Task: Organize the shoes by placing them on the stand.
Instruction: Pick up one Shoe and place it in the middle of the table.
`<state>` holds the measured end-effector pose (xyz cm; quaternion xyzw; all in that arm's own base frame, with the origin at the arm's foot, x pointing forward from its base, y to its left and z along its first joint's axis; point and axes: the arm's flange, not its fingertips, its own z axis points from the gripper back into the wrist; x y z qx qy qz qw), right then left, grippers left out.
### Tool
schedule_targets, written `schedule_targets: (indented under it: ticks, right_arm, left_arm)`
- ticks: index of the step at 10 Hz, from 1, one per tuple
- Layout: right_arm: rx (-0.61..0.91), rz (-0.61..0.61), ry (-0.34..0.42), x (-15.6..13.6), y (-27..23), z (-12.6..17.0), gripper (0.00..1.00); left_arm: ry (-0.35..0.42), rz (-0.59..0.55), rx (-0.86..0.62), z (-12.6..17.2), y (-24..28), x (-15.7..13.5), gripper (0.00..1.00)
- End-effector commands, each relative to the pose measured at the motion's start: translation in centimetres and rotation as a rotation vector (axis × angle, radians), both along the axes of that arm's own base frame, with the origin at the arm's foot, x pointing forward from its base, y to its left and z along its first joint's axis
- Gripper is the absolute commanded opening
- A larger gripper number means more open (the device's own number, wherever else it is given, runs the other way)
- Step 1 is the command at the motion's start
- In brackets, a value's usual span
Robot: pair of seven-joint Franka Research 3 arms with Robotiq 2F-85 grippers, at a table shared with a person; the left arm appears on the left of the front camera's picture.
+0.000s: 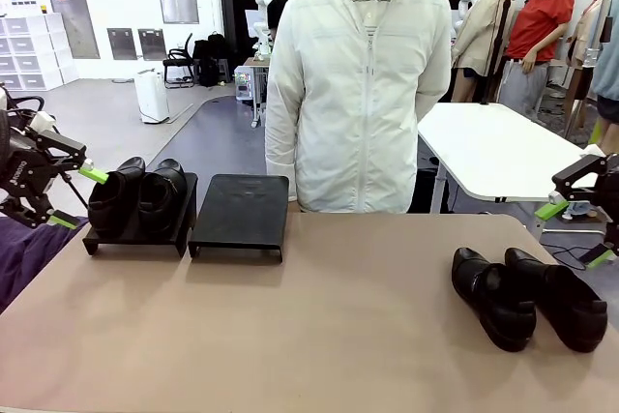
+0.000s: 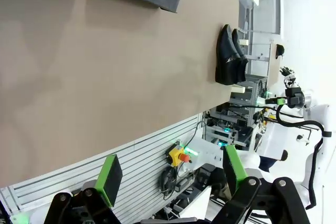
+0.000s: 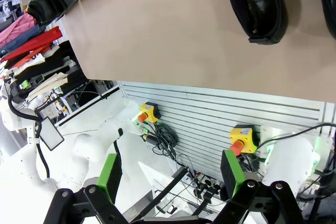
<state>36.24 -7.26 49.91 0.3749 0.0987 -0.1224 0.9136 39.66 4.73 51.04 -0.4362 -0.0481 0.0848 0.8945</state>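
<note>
Two glossy black leather shoes [image 1: 493, 299] await you; another pair [image 1: 135, 195] occupies the matte-black sloped stand [image 1: 239, 205]; left gripper [image 1: 77, 197] and right gripper [image 1: 573, 234] gape, empty.

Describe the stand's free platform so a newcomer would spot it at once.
Look along the far edge of the tan table, in front of the person in the white jacket. The black stand there has two sloped platforms. The free platform is the one before the person, bare, while its neighbour carries two black shoes.

I see one pair of shoes [image 1: 160, 196] on the stand's [image 1: 239, 215] left platform; the other pair [image 1: 495, 300] lies on the worktop [image 1: 319, 336], far right.
</note>
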Motion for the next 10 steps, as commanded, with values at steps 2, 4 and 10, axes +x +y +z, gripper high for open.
schedule_targets:
  ticks: [2,4,10]
  right_arm:
    - [0.015,0.002,-0.029,0.2,0.1,0.1,1.0]
    - [-0.217,-0.056,-0.109,1.4,3.4,-0.7,1.0]
    - [-0.567,0.046,-0.378,7.7,8.2,-9.4,1.0]
  left_arm:
    - [-0.005,-0.012,0.001,0.2,0.3,-0.2,1.0]
    - [-0.005,-0.012,0.001,0.2,0.3,-0.2,1.0]
    - [-0.005,-0.012,0.001,0.2,0.3,-0.2,1.0]
